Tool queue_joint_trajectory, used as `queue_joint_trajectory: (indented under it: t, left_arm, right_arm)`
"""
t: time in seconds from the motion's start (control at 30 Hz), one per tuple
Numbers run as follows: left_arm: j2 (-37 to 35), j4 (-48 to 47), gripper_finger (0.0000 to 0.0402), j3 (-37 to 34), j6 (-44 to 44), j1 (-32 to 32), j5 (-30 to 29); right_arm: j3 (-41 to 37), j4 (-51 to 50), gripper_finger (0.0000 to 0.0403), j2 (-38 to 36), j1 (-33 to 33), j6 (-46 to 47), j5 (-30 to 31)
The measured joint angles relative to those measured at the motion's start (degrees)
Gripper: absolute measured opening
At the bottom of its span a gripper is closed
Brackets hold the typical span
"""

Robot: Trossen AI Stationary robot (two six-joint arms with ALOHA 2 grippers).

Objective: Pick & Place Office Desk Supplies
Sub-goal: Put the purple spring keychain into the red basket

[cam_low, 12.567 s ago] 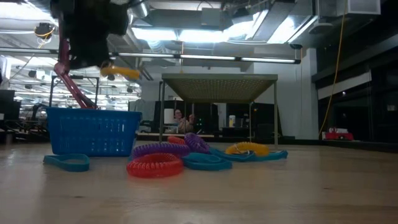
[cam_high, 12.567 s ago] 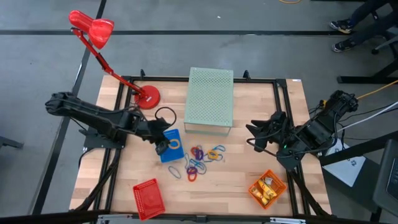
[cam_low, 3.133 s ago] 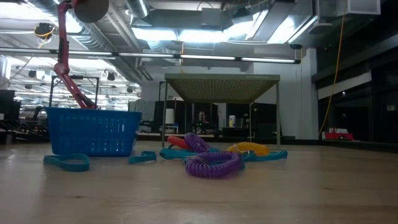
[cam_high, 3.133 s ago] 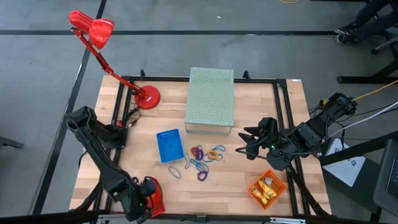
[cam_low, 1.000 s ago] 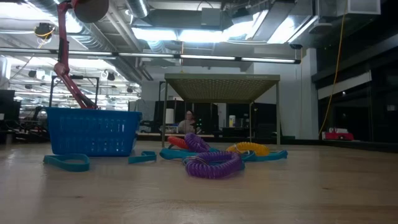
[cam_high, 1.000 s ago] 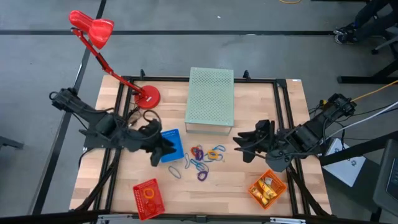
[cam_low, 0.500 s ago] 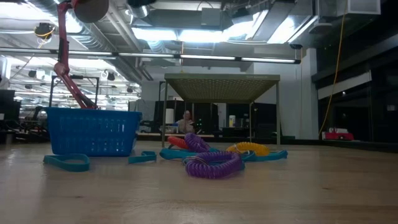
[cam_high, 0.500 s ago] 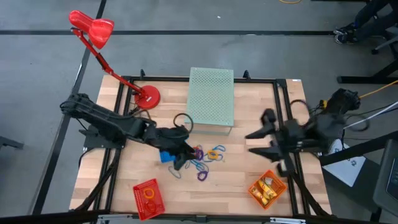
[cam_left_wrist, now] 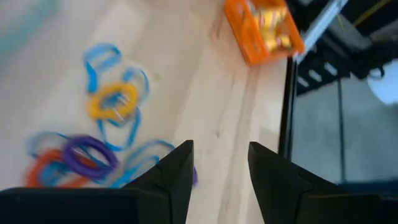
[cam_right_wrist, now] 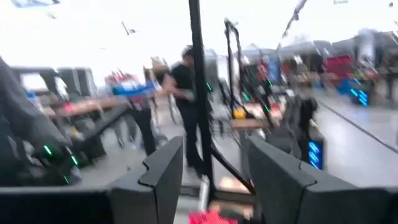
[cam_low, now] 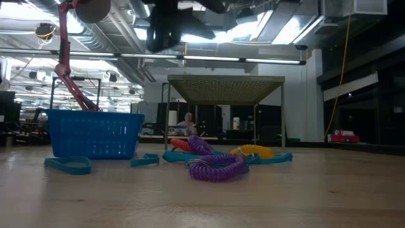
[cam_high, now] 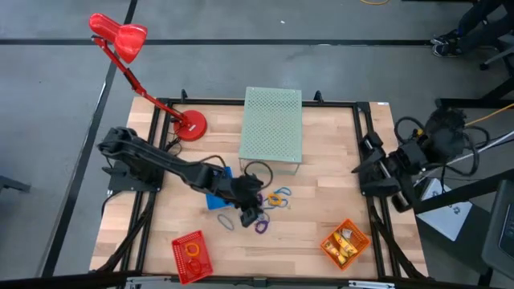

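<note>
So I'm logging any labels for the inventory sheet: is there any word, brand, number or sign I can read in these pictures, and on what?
None can be read. The green perforated box, red lamp and the blue, red and orange baskets show no lettering. Anything in the room behind is too blurred to read.

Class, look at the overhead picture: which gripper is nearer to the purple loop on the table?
The left. The left gripper hovers right beside the purple loop, over the pile. The right gripper is far off at the table's right edge.
</note>
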Motion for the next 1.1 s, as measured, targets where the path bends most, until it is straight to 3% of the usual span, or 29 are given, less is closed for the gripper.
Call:
queue_joint_trajectory:
  t: [0.2, 0.3, 0.4, 0.63, 0.77, 1.0, 1.1]
  left_arm:
    - [2.6, 5.6, 0.0147, 0.0, -1.4, -0.4, 0.8]
    - [2.6, 5.9, 0.0147, 0.0, -1.7, -0.4, 0.6]
    - [2.6, 4.3, 0.0147, 0.0, -1.3, -0.4, 0.2]
    - [3.5, 4.2, 0.0147, 0.0, -1.0, -0.4, -0.6]
    - [6.8, 6.2, 0.0147, 0.2, -1.0, -0.6, 2.5]
    - [16.8, 6.1, 0.0147, 7.5, 0.0, -1.9, 6.3]
    - [19.9, 3.4, 0.0147, 10.5, 0.7, -1.8, 6.5]
  right_arm:
    - [-13.2, 11.8, 0.0178, -10.2, 1.1, -2.9, -8.1]
    - [-16.1, 6.7, 0.0178, -14.5, 1.5, -3.1, -17.3]
    - [-20.3, 2.4, 0.0178, -18.8, 1.8, -2.1, -22.4]
    - [-30.1, 5.3, 0.0178, -29.3, 1.8, -0.3, -19.3]
    - [-34.7, 6.6, 0.0178, -34.8, 1.8, 0.1, -21.3]
    - [-41.4, 5.6, 0.0178, -42.5, 1.8, 0.1, -22.5]
    - [-44.7, 6.3, 0.0178, -42.5, 1.8, 1.6, -22.5]
